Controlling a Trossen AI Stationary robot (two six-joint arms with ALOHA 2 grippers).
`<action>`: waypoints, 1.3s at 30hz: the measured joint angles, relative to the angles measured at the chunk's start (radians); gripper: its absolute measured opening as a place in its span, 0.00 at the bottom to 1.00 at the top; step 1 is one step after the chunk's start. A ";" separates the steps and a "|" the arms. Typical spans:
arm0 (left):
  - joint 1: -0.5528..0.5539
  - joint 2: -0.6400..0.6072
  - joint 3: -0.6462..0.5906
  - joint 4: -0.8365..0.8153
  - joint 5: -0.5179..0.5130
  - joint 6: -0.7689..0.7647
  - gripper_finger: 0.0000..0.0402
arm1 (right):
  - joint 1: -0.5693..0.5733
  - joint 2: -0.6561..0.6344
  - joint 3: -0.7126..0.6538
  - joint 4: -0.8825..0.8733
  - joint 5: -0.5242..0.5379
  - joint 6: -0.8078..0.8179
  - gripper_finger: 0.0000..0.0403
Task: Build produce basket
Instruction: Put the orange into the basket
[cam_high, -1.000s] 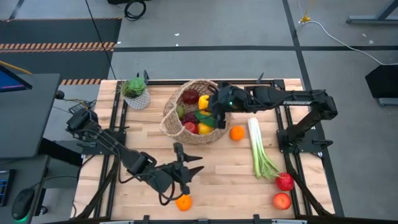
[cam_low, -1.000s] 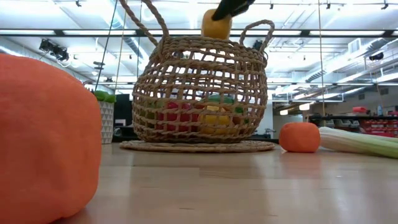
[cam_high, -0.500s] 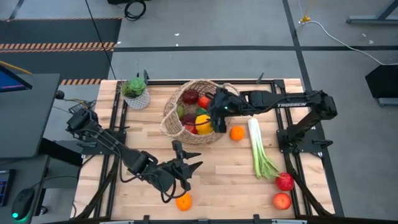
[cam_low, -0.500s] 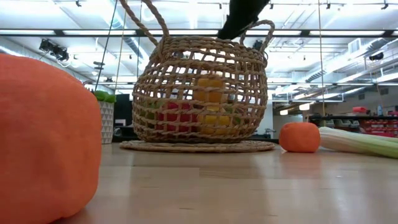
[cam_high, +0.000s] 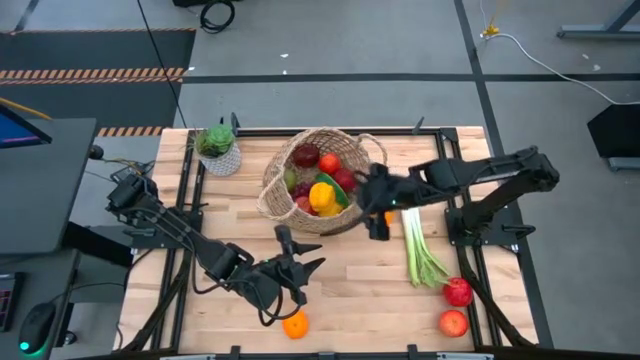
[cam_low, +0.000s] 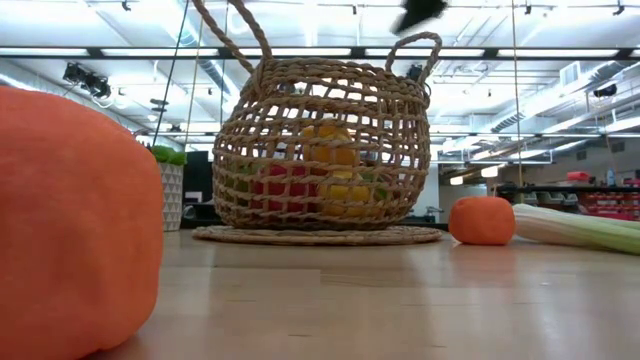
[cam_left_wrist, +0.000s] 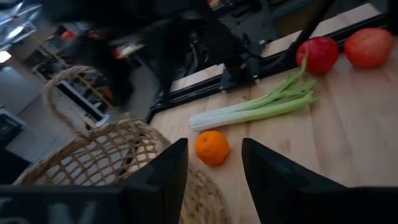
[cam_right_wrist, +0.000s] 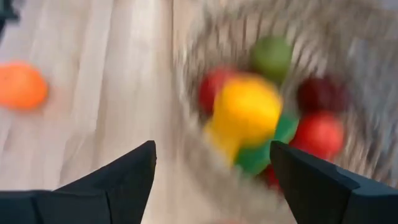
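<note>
Wood-slat table (cam_high: 350, 290), your view near to far. Near edge: one orange (cam_high: 295, 325), w/ left gripper (cam_high: 297, 268) just beyond it, fingers apart, holding nothing. Near right: two red apples (cam_high: 456, 307). Mid right: leek (cam_high: 417, 238) lying flat. Right gripper (cam_high: 377, 210) hangs above basket's right rim, fingers wide, empty. Second orange (cam_low: 482, 220) just right of basket (cam_high: 283, 197). Basket at table's far centre, holding yellow, red & green produce (cam_high: 322, 185). Far left: potted plant (cam_high: 217, 148).

No legible text anywhere.
</note>
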 joint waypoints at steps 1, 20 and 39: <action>-0.001 0.000 0.000 0.000 -0.013 0.000 0.40 | 0.015 0.000 -0.004 -0.055 0.002 0.052 0.79; -0.006 0.000 0.000 -0.017 -0.050 -0.008 0.40 | 0.161 0.001 -0.528 -0.129 0.256 0.381 0.79; -0.006 0.001 -0.001 -0.047 -0.050 -0.052 0.40 | 0.162 0.009 -0.613 0.116 0.194 0.249 0.79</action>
